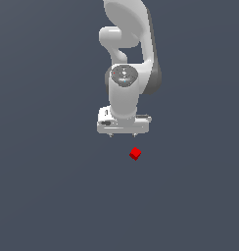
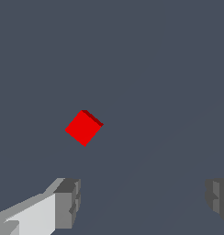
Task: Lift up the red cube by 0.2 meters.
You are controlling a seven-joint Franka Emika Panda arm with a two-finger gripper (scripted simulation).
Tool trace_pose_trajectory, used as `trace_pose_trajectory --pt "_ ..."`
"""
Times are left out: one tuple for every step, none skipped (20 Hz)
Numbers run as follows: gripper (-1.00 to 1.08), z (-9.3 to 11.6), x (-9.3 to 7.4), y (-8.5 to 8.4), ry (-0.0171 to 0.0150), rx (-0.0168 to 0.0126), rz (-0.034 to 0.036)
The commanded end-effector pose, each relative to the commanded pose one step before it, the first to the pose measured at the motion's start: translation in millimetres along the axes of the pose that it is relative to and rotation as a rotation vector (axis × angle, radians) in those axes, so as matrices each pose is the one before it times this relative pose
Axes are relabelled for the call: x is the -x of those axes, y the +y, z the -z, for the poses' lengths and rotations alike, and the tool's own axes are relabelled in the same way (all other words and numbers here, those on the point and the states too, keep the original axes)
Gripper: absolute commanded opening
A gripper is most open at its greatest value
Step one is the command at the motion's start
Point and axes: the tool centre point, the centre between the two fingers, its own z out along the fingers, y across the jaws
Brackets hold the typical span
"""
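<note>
Cube waiting, claw wide open & empty above it.

Red cube [image 1: 135, 154] sits on the floor [image 1: 43, 196], nearest the cam, slightly to the exterior view's right of the gripper [image 1: 122, 135], which hangs farther back w/ arm [image 1: 125, 93] behind. Judgement: shift over cube, rotate wrist to match its turned faces, descend straight, then close on flat sides.

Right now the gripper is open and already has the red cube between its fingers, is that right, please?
Not quite. The gripper is open, but the red cube is not between its fingers; the wrist view shows it lying apart from them, ungrasped.
</note>
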Motion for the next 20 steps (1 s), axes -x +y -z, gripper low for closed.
trace_pose_trajectory --pt "1.0 0.0 0.0 0.01 0.0 0.0 0.0" --pt "1.0 -0.1 0.0 -0.01 0.00005 0.00001 -0.00069" --pt "1.0 -0.34 0.0 -0.24 0.0001 -0.00002 -0.00169" --pt "1.0 -0.57 0.01 -0.33 0.00018 -0.00003 -0.00292" --pt "1.0 -0.79 0.01 -0.43 0.00025 -0.00004 -0.00414" --pt "1.0 -1.02 0.01 -0.54 0.00033 -0.00005 -0.00534" --pt "1.0 -1.24 0.01 -0.63 0.0004 -0.00006 -0.00657" --pt "1.0 -1.47 0.01 -0.79 0.00047 -0.00006 -0.00771" --pt "1.0 -1.7 0.01 -0.92 0.00054 -0.00007 -0.00888" --pt "1.0 -1.92 0.01 -1.03 0.00062 -0.00008 -0.01008" --pt "1.0 -2.15 0.01 -1.14 0.0007 -0.00009 -0.0113" --pt "1.0 -2.38 0.01 -1.27 0.00077 -0.0001 -0.01248" --pt "1.0 -2.61 0.01 -1.4 0.00084 -0.00011 -0.01367" --pt "1.0 -2.84 0.0 -1.51 0.00092 -0.00012 -0.01489" --pt "1.0 -3.07 0.0 -1.66 0.001 -0.00012 -0.01607" --pt "1.0 -3.31 -0.01 -1.77 0.00107 -0.00013 -0.01731" --pt "1.0 -3.54 -0.01 -1.89 0.00115 -0.00014 -0.01854" --pt "1.0 -3.78 -0.02 -2.03 0.00123 -0.00014 -0.01977" --pt "1.0 -4.02 -0.03 -2.15 0.00132 -0.00015 -0.02102" --pt "1.0 -4.27 -0.04 -2.29 0.0014 -0.00016 -0.02227"
